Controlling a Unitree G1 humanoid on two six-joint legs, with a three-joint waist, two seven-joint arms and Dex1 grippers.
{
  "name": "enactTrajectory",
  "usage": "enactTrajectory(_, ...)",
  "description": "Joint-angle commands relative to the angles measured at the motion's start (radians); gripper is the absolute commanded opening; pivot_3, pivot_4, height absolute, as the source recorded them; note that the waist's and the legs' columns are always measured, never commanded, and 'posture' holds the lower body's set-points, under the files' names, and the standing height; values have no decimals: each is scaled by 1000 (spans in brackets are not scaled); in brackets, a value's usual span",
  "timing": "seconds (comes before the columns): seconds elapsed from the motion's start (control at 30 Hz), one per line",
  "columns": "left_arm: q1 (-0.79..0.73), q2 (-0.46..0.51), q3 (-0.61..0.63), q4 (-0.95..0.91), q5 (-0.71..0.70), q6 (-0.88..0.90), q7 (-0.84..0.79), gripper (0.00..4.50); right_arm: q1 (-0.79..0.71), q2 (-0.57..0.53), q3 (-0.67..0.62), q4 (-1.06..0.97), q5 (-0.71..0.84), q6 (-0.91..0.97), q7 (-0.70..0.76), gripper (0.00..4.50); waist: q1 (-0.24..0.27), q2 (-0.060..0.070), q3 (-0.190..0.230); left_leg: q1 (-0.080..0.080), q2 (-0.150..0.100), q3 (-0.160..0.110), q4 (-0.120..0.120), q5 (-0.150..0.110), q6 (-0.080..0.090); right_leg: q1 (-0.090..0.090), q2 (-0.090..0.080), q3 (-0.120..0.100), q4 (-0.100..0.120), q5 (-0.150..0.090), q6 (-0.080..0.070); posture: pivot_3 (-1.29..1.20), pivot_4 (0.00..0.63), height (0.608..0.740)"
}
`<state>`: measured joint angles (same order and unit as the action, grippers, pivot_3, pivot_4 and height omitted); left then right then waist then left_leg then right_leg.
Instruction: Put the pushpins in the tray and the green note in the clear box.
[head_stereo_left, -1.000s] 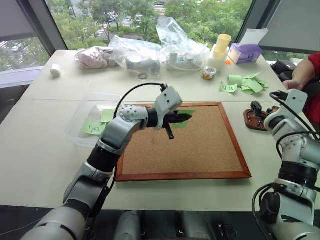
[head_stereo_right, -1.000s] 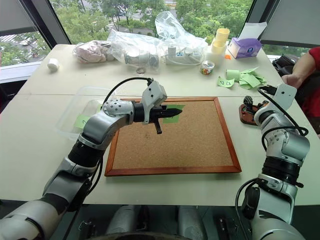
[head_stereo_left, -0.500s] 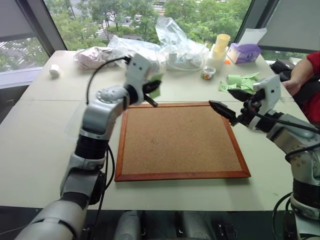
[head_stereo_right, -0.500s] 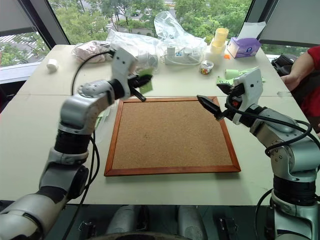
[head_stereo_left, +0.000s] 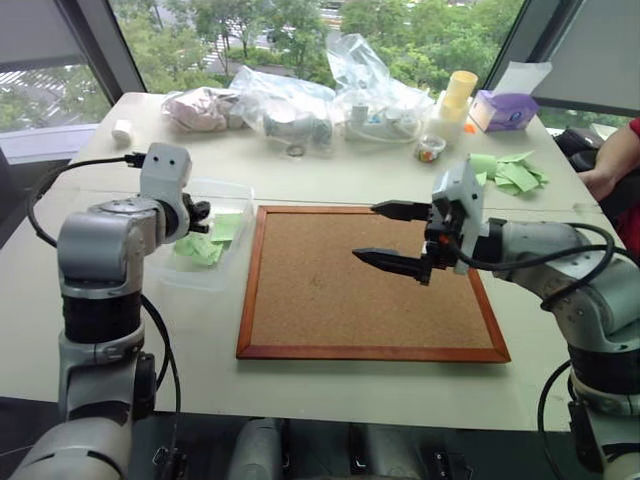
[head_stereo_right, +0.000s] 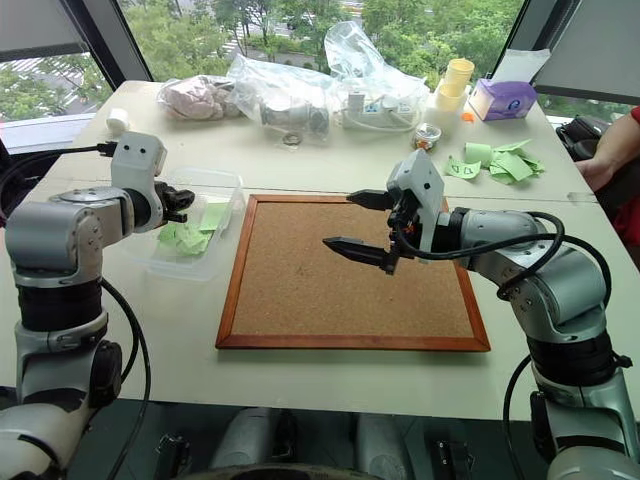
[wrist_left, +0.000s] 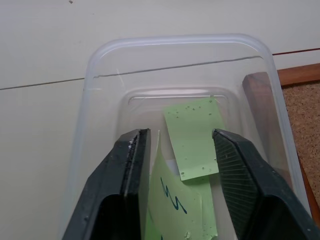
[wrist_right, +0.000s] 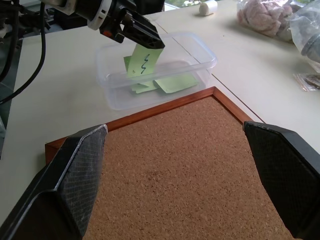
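While over clear box (wrist_left: 95, 70), L end effector (wrist_left: 180, 150) tilts down w/ green note (wrist_left: 172, 205).

My arms are silver-grey metal shells with rounded, cylindrical joints and black bands between the segments. Black cables loop off both, one arching out at nine o'clock from my left wrist block, others curling round my right forearm. My left gripper (wrist_left: 180, 170) and my right gripper (head_stereo_left: 392, 233) each carry two black tapered fingers (wrist_right: 75, 175) with finely cross-hatched inner pads, mounted under a pale grey, boxy wrist housing with small dark holes
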<state>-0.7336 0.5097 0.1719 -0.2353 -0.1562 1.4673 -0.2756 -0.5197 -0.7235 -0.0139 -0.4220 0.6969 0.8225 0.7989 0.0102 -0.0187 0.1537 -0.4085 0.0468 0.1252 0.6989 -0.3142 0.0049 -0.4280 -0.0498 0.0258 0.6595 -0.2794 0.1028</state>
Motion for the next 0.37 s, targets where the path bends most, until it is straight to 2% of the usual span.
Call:
enactTrajectory(0.03,1,12,23,-56,4,2,22,3957,-9,4,-22,0,-9,-33,5,4500,0,0,0,0,0,0,0,0,0,0,0,0,0,0,0,0,150,735)
enactTrajectory(0.07,2,20,17,-57,9,-17,27,4489,-7,5,-25,3,-11,-35,1,4500,-1,0,0,0,0,0,0,0,0,0,0,0,0,0,0,0,150,735)
enactTrajectory(0.27,-16,99,-23,-85,-11,-160,-25,4489,32,2,-113,-2,36,-5,-49,4500,-3,0,0,0,1,0,0,0,-1,0,0,0,0,0,0,0,150,735)
enactTrajectory(0.37,-68,78,18,-109,-105,-159,-102,4489,78,1,-228,-7,102,40,-100,4500,2,0,0,0,0,0,0,0,-1,0,-1,0,1,0,0,0,150,735)
